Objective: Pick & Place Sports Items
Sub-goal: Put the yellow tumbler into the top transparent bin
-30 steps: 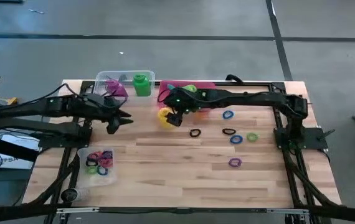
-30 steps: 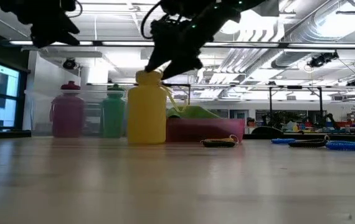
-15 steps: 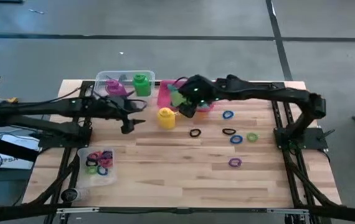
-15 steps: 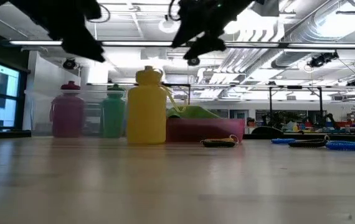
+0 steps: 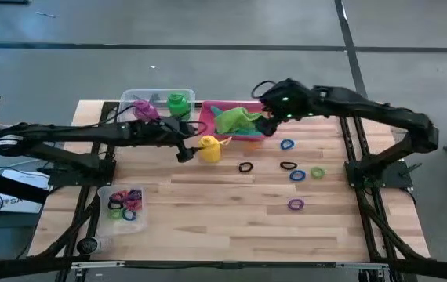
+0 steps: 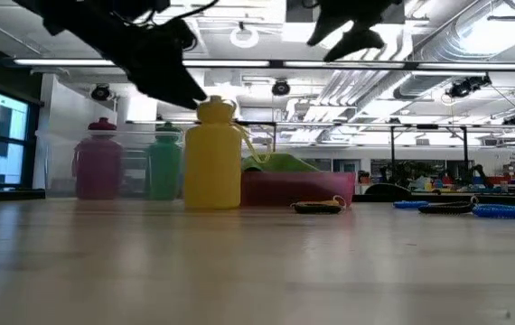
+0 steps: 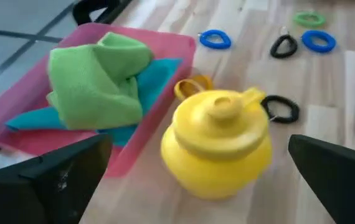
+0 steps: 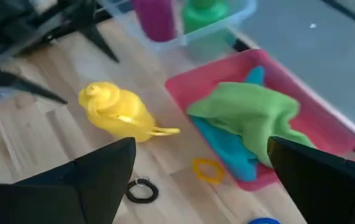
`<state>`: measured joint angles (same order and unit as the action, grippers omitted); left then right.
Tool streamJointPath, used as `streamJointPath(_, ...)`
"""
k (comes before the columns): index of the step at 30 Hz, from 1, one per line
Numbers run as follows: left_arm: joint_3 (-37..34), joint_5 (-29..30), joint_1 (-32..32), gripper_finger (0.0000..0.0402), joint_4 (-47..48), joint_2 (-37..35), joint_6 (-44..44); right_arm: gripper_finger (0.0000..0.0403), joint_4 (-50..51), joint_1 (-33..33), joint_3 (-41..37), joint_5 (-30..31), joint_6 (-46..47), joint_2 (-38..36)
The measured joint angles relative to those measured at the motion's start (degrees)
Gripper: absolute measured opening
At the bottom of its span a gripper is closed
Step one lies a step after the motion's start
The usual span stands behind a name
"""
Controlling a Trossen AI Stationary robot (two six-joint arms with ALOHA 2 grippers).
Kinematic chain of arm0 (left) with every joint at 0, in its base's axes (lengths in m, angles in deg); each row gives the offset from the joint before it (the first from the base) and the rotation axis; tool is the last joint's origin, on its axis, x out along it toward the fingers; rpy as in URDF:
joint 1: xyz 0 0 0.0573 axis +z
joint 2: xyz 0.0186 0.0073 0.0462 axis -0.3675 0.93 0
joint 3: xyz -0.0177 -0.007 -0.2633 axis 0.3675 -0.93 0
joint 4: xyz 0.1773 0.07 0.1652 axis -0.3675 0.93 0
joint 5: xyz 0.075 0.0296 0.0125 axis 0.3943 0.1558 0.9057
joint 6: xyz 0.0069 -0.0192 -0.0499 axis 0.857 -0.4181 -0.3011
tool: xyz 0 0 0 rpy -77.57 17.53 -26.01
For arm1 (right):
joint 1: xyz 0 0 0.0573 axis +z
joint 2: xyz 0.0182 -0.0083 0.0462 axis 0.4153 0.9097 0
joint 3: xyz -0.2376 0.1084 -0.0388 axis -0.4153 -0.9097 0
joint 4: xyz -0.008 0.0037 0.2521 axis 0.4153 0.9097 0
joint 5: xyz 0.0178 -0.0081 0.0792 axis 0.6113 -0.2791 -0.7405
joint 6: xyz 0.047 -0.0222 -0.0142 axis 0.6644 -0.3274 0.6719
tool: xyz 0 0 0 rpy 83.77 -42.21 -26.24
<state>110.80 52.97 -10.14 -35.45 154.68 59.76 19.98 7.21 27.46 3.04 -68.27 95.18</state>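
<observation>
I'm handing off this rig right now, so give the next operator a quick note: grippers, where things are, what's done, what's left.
Left gripper: open, right at the yellow bottle, which stands upright on the table, not gripped.
Right gripper: open, empty, over the pink tray's right end.
Done: purple bottle and green bottle in the back tub; green cloth and teal cloth in the tray; some rings in the front tub.
Left: yellow bottle, plus loose rings on the table's right half.
</observation>
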Motion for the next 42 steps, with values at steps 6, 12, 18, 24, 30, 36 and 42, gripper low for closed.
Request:
streamJointPath(6, 0.0, -7.1, 2.5, 0.0396, -5.1, 3.5, -1.4, 0.0294, 0.4, -0.8, 0.0, 3.9, 0.8, -3.2)
streamJointPath(12, 0.0, -8.5, 3.1, 0.0396, -11.1, 7.7, -1.7, 0.0294, 0.4, -0.8, 0.0, 4.8, 0.7, -4.5)
streamJointPath(18, 0.0, -8.6, 3.1, 0.0389, -12.8, 10.2, -1.7, 0.0294, 0.8, -0.8, 0.0, 4.8, 0.4, -4.5)
streamJointPath(24, 0.0, -8.6, 3.1, 0.0362, -12.7, 10.5, -2.4, 0.0294, 0.8, -0.8, 0.0, 4.9, 0.4, -4.5)
streamJointPath(30, 0.0, -8.5, 3.1, 0.0333, -12.3, 10.5, -3.6, 0.0294, 0.8, -0.8, 0.0, 7.4, -0.7, -4.5)
streamJointPath(36, 0.0, -8.4, 3.1, 0.0292, -11.1, 10.5, -3.8, 0.0294, 0.8, -0.8, 0.0, 7.6, -0.7, -4.5)
streamJointPath(42, 0.0, -8.4, 3.1, 0.0251, -10.7, 10.5, -3.9, 0.0294, 0.8, -0.8, 0.0, 7.6, -0.7, -4.5)
